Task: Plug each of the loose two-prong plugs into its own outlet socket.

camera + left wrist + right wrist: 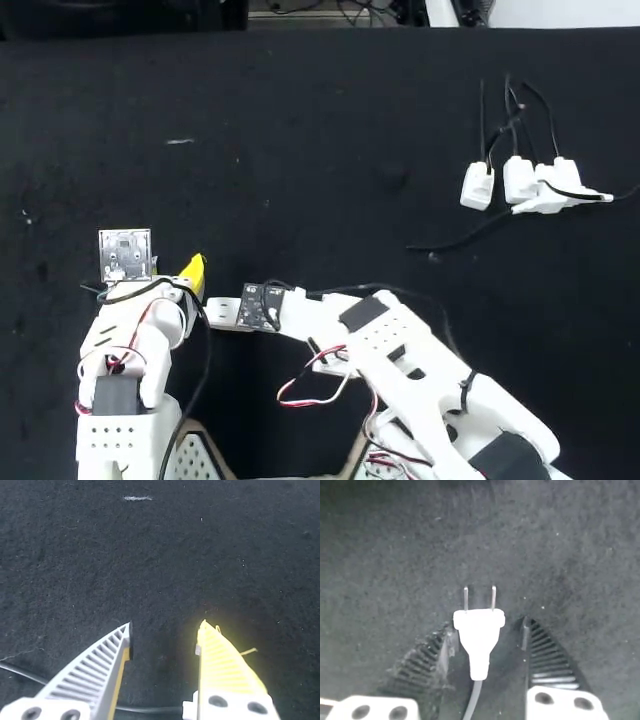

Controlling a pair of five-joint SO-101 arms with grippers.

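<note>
right tool (pixel 488 625) | jaws apart round white plug (pixel 479 630) | two straight prongs (pixel 465 599)

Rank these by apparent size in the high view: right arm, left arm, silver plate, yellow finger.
1. right arm, largest
2. left arm
3. silver plate
4. yellow finger, smallest
Both arms run off the frame's edge and likely sit nearer the camera, so their lead is partly nearness.
</note>
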